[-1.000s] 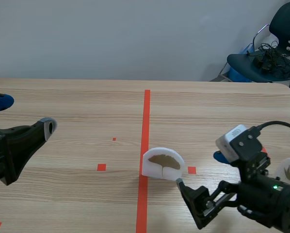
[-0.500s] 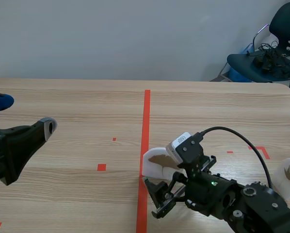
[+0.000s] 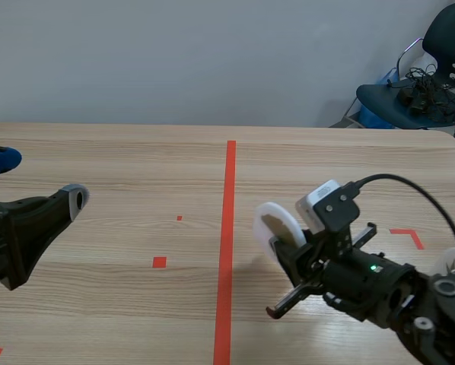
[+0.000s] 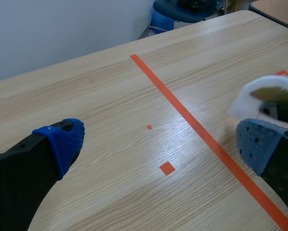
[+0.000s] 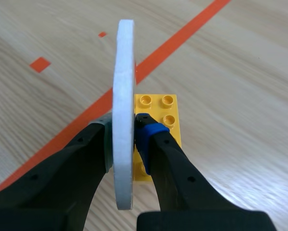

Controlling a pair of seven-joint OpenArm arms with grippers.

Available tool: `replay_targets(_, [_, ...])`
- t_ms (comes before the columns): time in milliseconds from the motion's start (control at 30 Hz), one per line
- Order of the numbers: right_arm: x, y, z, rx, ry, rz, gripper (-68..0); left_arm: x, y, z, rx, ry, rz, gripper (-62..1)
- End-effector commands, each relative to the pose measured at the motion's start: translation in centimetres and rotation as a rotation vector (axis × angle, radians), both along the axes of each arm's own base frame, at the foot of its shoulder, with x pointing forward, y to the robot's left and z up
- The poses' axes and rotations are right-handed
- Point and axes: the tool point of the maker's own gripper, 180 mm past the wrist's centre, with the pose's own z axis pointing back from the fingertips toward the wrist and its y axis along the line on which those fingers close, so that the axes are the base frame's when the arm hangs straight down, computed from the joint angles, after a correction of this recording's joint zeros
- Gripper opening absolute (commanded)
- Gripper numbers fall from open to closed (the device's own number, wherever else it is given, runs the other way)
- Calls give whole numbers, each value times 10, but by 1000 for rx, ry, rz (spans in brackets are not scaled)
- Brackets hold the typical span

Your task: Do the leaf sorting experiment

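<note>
Fingers of my right gripper (image 5: 124,129) are clamped on the white round flat disc (image 5: 124,72) bearing a brown leaf (image 3: 274,226), holding it upright just right of the orange tape line (image 3: 227,228). Under it a yellow studded toy brick (image 5: 159,103) is attached, partly hidden by disc and finger. My left gripper (image 4: 158,140) stands wide open with nothing in it, well apart. A dark blue chair (image 3: 387,95) carrying tangled cables (image 3: 419,80) stands beyond the table's far corner.

Swept in from the right to the white leaf disc (image 3: 278,223) at the tape line (image 3: 227,198), closed the right fingers (image 5: 151,134) on it, raised it off the counter (image 3: 121,175), carried it rightward, standing on edge.
</note>
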Motion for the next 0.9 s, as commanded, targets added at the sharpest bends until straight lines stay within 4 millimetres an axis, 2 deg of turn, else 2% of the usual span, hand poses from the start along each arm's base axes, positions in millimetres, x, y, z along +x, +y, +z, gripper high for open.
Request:
replay_targets(0, [1,-11,24,-2,-56,-26,-631,1,-3,7,-26,-23,-4,14])
replay_targets(167, [-22,-45,43,-62,-64,-109,-631,1,-3,7,-26,-23,-4,14])
replay_targets(367, [-50,-91,31,-99,12,-229,-631,1,-3,7,-26,-24,-4,14])
replay_targets(567, [-43,-118,23,-110,27,-302,-631,2,-3,8,-26,-26,-4,14])
replay_targets(867, [-35,-149,-27,-92,126,-396,-631,2,-3,8,-26,-26,-4,14])
